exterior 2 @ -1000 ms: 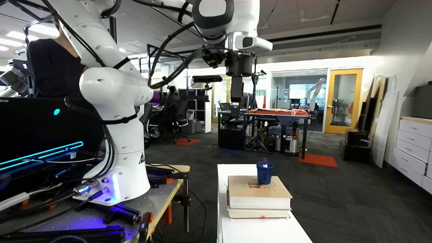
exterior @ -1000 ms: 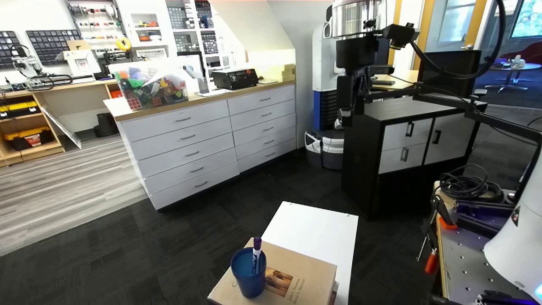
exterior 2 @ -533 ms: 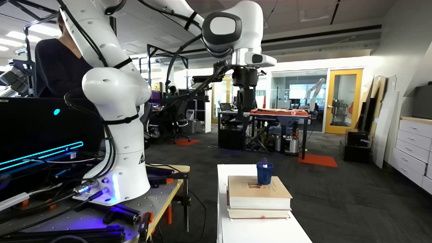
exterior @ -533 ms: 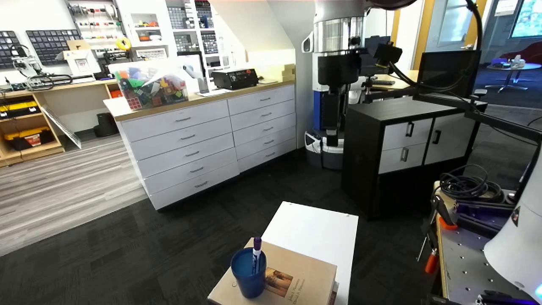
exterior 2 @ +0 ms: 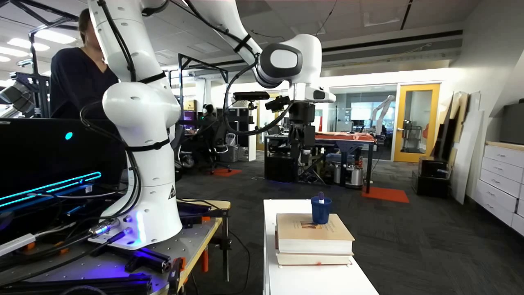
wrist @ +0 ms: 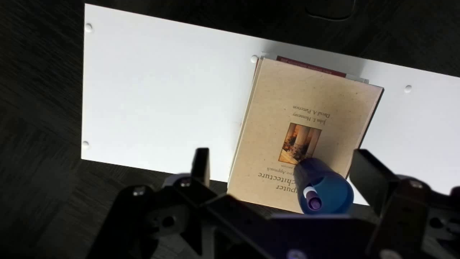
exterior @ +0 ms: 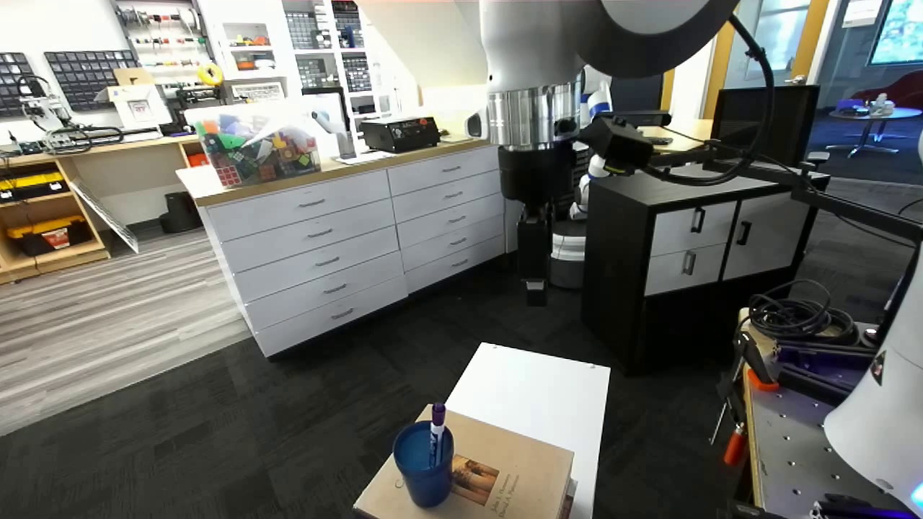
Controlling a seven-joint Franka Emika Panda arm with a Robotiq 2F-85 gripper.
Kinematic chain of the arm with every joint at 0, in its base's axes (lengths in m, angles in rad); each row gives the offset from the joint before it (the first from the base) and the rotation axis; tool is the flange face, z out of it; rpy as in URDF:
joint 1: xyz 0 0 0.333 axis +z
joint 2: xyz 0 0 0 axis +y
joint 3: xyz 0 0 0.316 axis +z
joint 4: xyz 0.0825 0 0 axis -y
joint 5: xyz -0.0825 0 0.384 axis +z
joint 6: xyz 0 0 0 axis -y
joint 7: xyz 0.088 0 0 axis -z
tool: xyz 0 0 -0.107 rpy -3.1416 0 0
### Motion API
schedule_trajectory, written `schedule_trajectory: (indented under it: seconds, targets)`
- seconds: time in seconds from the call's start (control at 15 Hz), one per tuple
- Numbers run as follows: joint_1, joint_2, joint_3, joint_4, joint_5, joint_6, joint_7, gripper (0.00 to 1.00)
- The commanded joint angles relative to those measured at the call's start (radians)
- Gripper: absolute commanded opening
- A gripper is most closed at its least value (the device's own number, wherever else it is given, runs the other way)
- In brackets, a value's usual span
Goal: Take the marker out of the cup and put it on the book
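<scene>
The marker [exterior: 437,436] stands in the blue cup [exterior: 424,479], leaning on its wall with its purple cap above the rim. The cup stands upright on the tan book [exterior: 530,454], near one edge and beside the cover picture. In an exterior view the marker's cap [exterior 2: 321,198] shows above the cup [exterior 2: 320,213] on the book [exterior 2: 292,229]. My gripper [exterior: 535,288] is in the air, well above the book. In the wrist view its fingers [wrist: 285,167] are wide apart with nothing between them. The marker [wrist: 312,199] and cup [wrist: 339,196] show below, right of the middle between the fingers.
The tan book lies on another book [exterior 2: 313,259] on a white table [wrist: 158,90]. The robot's bench [exterior 2: 196,241] with clamps and cables stands beside the table. A dark cabinet [exterior: 692,245] and white drawers [exterior: 317,238] stand farther off. A person [exterior 2: 77,78] is behind the arm.
My gripper has come down and moved leftward in an exterior view, and down and slightly right in an exterior view from elsewhere. The cup, marker and books have not moved.
</scene>
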Motion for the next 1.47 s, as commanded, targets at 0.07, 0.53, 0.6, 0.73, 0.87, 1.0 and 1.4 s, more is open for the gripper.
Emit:
schedule_trajectory:
  seconds: [0.07,0.53,0.6,0.73,0.87,1.0,1.4]
  targets:
    - [0.042,0.093,0.047,0.063,0.018,0.033,0.001,1.0]
    - [0.067,0.128,0.081,0.095,0.022,0.036,-0.001,1.0]
    - [0.069,0.13,0.083,0.1,0.022,0.036,-0.001,1.0]
    - [0.069,0.13,0.083,0.103,0.023,0.036,-0.002,1.0]
    - [0.069,0.13,0.083,0.103,0.023,0.036,-0.002,1.0]
    - [0.067,0.131,0.08,0.088,0.03,0.066,-0.001,1.0]
    - [0.078,0.189,0.075,0.095,0.105,0.185,-0.06,1.0]
